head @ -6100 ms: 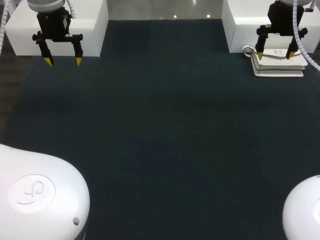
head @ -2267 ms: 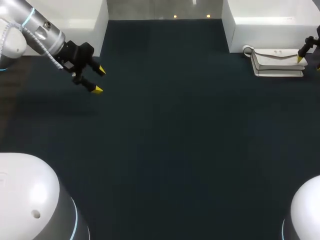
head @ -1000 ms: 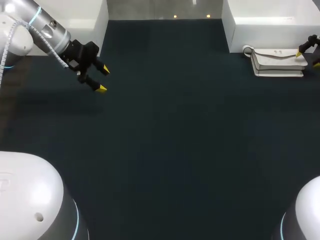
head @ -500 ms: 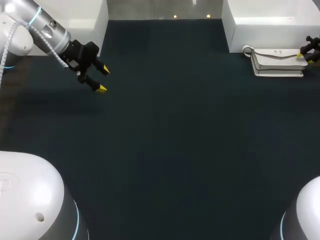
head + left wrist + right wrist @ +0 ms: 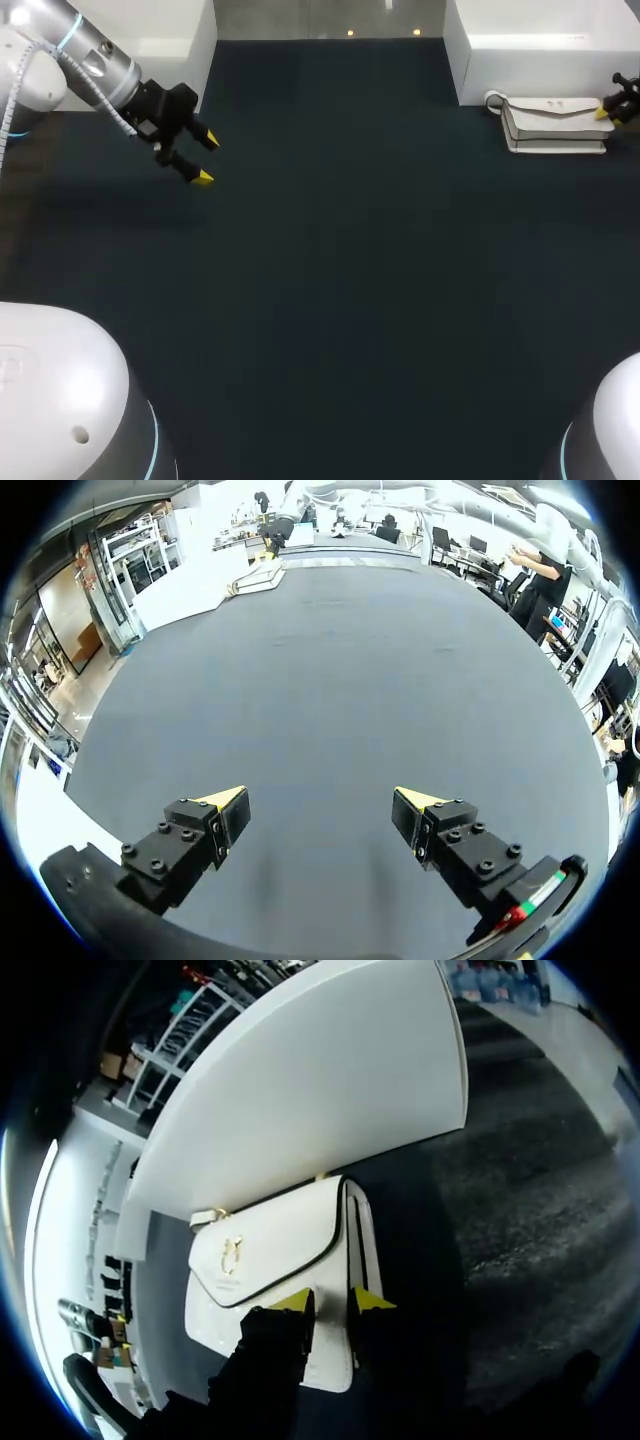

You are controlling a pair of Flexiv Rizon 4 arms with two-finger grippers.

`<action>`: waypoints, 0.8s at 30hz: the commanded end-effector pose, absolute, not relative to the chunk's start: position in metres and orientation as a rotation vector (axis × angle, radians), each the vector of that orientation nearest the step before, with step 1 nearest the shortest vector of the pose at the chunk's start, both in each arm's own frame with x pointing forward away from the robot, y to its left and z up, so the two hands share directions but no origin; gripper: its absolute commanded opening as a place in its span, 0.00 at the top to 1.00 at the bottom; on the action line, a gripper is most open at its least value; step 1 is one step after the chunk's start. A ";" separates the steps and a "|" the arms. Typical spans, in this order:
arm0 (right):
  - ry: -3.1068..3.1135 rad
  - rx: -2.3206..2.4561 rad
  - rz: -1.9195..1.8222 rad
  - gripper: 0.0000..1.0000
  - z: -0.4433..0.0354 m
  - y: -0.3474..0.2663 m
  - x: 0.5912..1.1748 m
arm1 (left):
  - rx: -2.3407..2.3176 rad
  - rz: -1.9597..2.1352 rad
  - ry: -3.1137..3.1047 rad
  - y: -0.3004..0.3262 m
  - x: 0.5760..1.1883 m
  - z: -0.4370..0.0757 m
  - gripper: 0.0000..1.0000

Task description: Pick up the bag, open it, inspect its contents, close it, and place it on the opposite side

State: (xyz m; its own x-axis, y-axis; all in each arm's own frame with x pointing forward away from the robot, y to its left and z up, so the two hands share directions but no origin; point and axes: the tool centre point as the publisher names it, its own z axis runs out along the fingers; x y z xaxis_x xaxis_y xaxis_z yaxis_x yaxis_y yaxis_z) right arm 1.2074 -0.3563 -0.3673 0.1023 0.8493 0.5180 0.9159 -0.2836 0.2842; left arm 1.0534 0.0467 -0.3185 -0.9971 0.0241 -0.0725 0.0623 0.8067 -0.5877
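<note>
The bag (image 5: pixel 270 1260) is laid flat at the far right of the table (image 5: pixel 330 280), close against a white block (image 5: pixel 540 40), with its flap uppermost. The right gripper (image 5: pixel 333 1301) is set at the bag's outer end, right over the dark-trimmed edge. Whether its jaws are clamped on that edge or merely set around it cannot be told.

The step in hand is judged to be the pick-up. It is likely done best if the edge is taken deep enough that flap and body are caught together. A shallow pinch on the flap alone may let the bag swing open or slip. Once the hold is firm, the bag should be raised straight up and drawn away from the block, so that nothing is dragged along its wall.

The left gripper (image 5: pixel 206 159) is held with jaws wide apart above the far left of the table, well apart from the bag. It will probably be needed at the flap once the bag is brought toward the middle.
</note>
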 end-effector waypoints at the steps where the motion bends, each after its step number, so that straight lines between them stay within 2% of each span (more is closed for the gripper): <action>1: -1.789 -2.008 -0.573 0.95 -0.369 -0.362 1.213 | 0.071 -0.958 2.926 0.047 1.054 -0.320 0.00; 2: -1.787 -2.007 -0.575 1.00 -0.369 -0.362 1.212 | 0.071 -0.958 2.926 0.047 1.054 -0.320 0.00; 24: -1.729 -1.977 -0.782 1.00 -0.358 -0.323 1.182 | 0.071 -0.958 2.926 0.047 1.054 -0.320 0.00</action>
